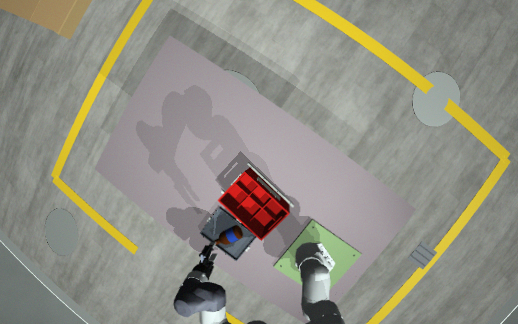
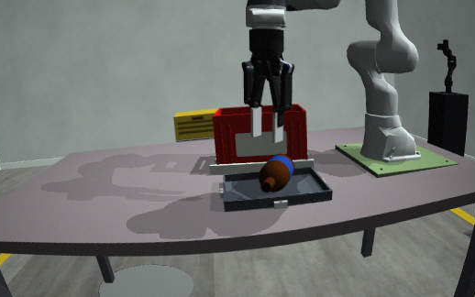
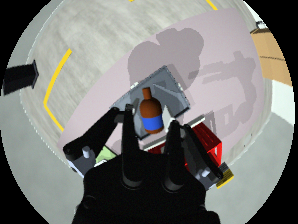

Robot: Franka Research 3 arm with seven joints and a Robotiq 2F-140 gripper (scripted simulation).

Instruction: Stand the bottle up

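With the fingers point(image 2: 267, 130) part-open and empty above it, the bottle point(image 2: 277, 171) could be rolled off the loose tray point(image 2: 294, 197) by an off-centre descent.

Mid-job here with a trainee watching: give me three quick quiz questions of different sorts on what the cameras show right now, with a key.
1. True or false: the bottle stands upright on the tray.
2. The claw is: A) shut on the bottle, B) part open and holding nothing, above the tray, C) inside the crate.
3. Fill in: the band around the brown bottle is ____.

Key: 1 false, it lies on its side. 2 B. 3 blue.
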